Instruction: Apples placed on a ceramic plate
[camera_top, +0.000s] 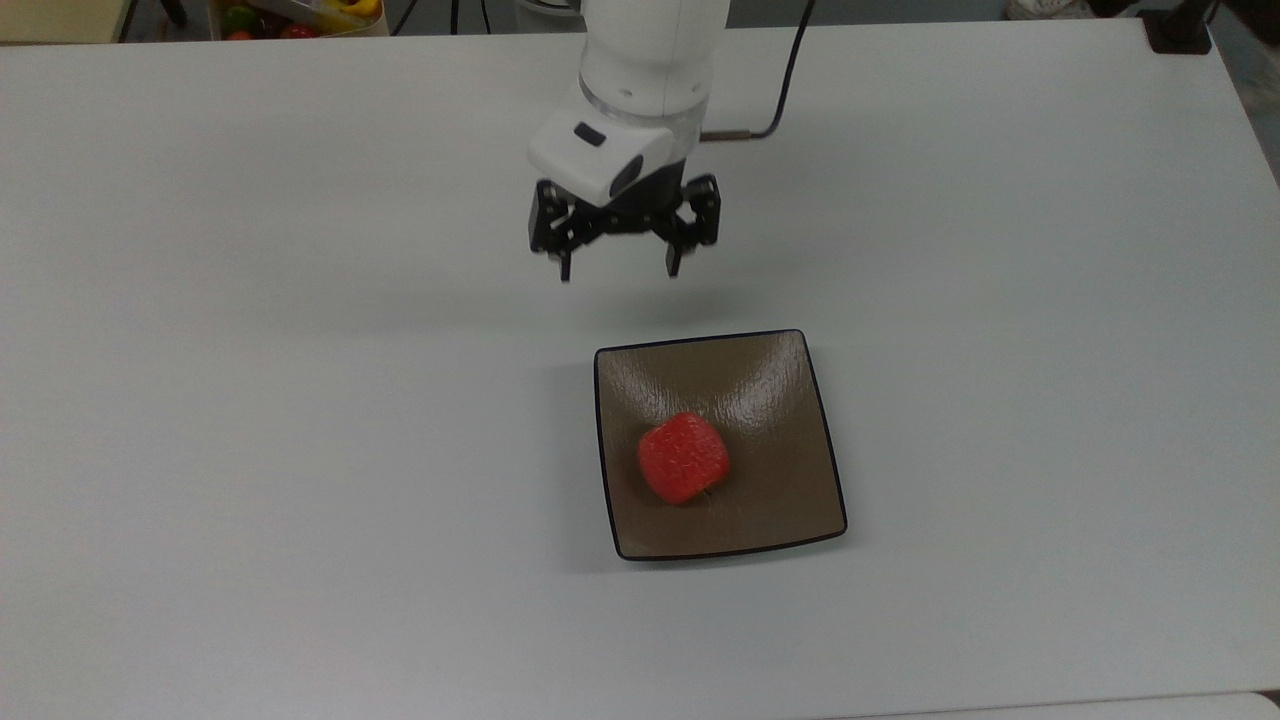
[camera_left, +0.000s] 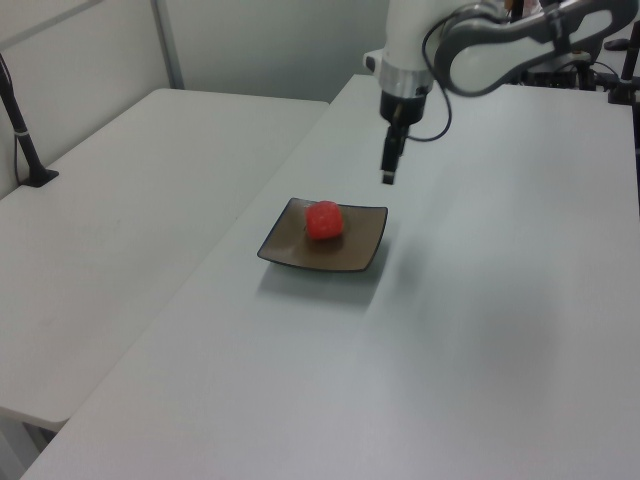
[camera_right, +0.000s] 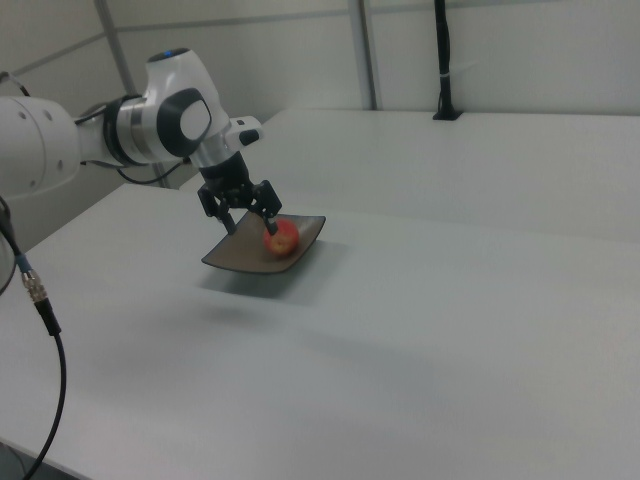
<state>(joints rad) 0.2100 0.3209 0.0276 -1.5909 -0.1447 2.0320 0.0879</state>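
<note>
Apple (camera_top: 684, 457) sits loose near the middle of the brown plate (camera_top: 800, 470) on the tabletop (camera_top: 300, 400), claw (camera_top: 620, 265) spread empty above and apart, so a nudge could roll it off.

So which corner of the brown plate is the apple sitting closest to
In the top view the apple sits nearest the plate's lower-left corner, left of and below centre; the other corners have more bare brown around them.
</note>
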